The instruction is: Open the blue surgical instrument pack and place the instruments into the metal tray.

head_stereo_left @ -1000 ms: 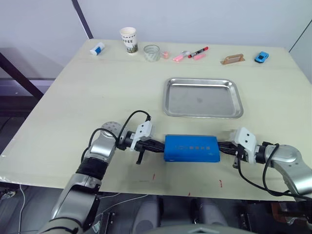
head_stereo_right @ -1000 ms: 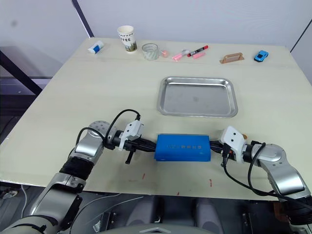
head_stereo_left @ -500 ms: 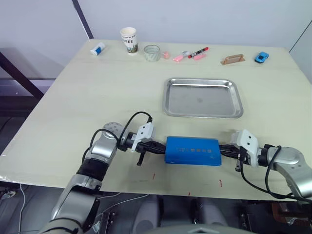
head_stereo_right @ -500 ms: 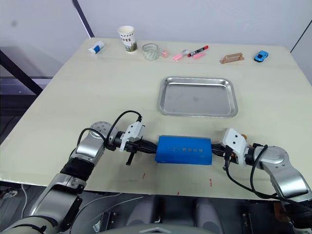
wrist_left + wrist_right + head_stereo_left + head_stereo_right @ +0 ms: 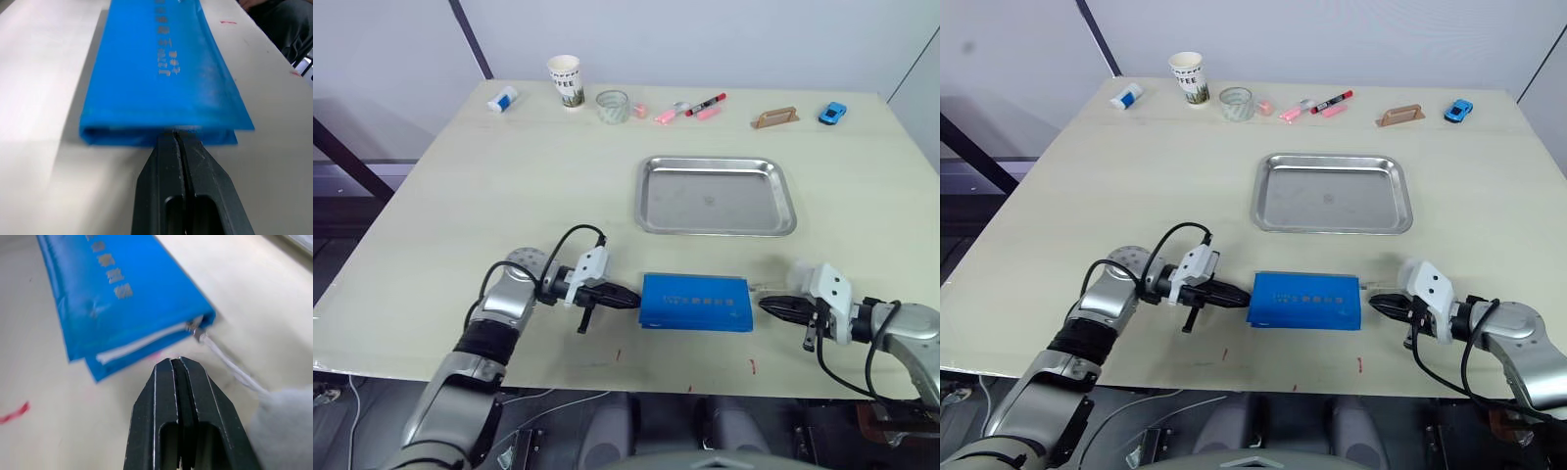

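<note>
Along the far edge of the surface (image 5: 489, 186) a paper cup (image 5: 565, 79), a glass (image 5: 613, 106), pink and red markers (image 5: 695, 108), a wooden block (image 5: 775, 118) and a blue toy car (image 5: 832, 113) are sitting.

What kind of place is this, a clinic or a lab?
Probably a robot test lab staged as a clinic: a blue surgical instrument pack and metal tray share a plain table with a toy car, markers and a paper cup.
</note>
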